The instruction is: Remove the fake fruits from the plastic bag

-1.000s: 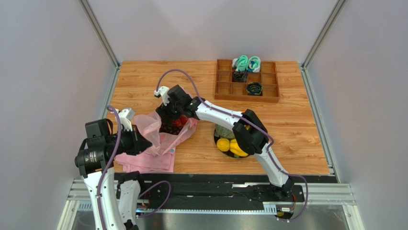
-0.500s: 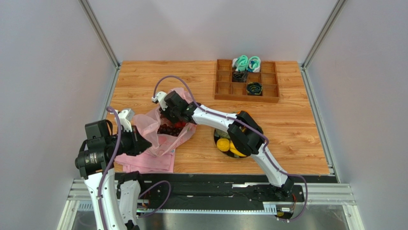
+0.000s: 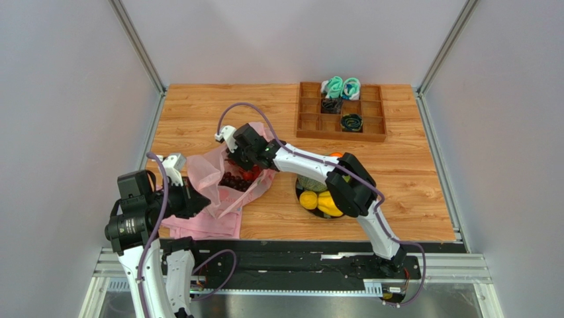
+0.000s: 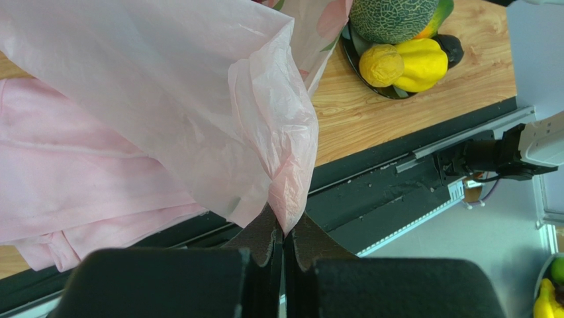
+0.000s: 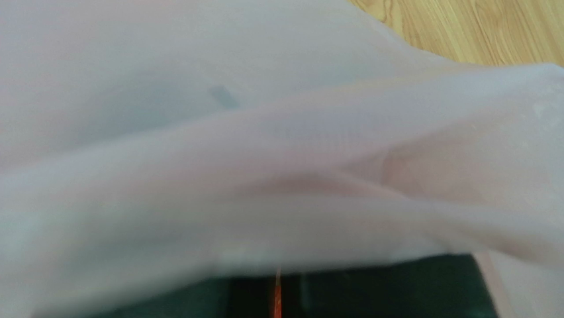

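Nearest, our left tool (image 4: 283,238) is clenched on a bunched edge of the plastic bag (image 3: 210,173), above the folded pink cloth (image 3: 198,226) at the worktop's (image 3: 410,179) near edge. We see the bag stretched, its long axis running from that pinch away to the right and its mouth gaping upward. Inside lie dark grapes (image 3: 232,180) and red berries (image 3: 250,173). Our right tool (image 3: 238,156) sits at the mouth's far rim. Film covers its camera, but it is clenched. Just right of the bag, a dark dish (image 3: 297,192) carries the melon (image 3: 310,182), lemon (image 3: 308,199), yellow lobed piece (image 3: 329,204) and orange (image 3: 335,156). Farthest, a wooden tray (image 3: 308,122) stands at the back right.
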Available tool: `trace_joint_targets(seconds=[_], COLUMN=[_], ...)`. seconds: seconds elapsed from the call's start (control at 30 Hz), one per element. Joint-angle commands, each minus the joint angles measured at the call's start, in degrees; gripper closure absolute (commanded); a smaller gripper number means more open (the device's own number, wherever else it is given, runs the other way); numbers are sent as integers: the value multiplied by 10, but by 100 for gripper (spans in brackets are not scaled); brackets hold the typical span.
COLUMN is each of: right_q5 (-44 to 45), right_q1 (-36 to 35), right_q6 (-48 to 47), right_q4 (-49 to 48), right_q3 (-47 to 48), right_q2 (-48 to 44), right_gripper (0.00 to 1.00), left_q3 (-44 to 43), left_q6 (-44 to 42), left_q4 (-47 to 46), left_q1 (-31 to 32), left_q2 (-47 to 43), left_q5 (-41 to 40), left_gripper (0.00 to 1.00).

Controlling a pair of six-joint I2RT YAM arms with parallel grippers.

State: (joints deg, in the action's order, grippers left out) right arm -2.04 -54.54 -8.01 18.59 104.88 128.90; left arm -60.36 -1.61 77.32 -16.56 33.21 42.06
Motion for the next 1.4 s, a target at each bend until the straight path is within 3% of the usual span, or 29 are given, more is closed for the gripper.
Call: trace_joint_targets(seconds=[0.0, 0.27, 0.37, 0.6, 0.73, 0.97, 1.1, 1.3, 1.37], right_q5=[-97, -243, -292, -392, -404, -345, -341, -336, -350], right_q1=[13, 44, 56, 85, 81, 73, 70, 66, 68], right_q6=[7, 8, -22, -84, -103, -140, -139, -136, -118], right_q4=[5, 20, 22, 126, 145, 128, 127, 152, 148], right_q3=[-16, -77, -106, -116, -141, -212, -176, -24, 32], right_q2=[-118, -234, -276, -354, -379, -358, -314, -229, -222], right_gripper=[100, 100, 100, 100, 100, 100, 100, 100, 100], left_q3=[9, 19, 14, 23, 31, -11, -57, -102, -113], left_q6=[13, 131, 180, 281, 356, 468, 485, 481, 445], left_q4=[-40, -203, -254, -391, -518, -654, -675, -675, -627], left_q1=[-4, -4, -4, -5, -5, -4, -5, -9, -9], left_q2=[4, 62, 86, 156, 170, 213, 234, 248, 253], left_q5=[24, 32, -11, -26, 35, 165, 166, 146, 113], left_gripper=[100, 100, 100, 100, 100, 100, 100, 100, 100])
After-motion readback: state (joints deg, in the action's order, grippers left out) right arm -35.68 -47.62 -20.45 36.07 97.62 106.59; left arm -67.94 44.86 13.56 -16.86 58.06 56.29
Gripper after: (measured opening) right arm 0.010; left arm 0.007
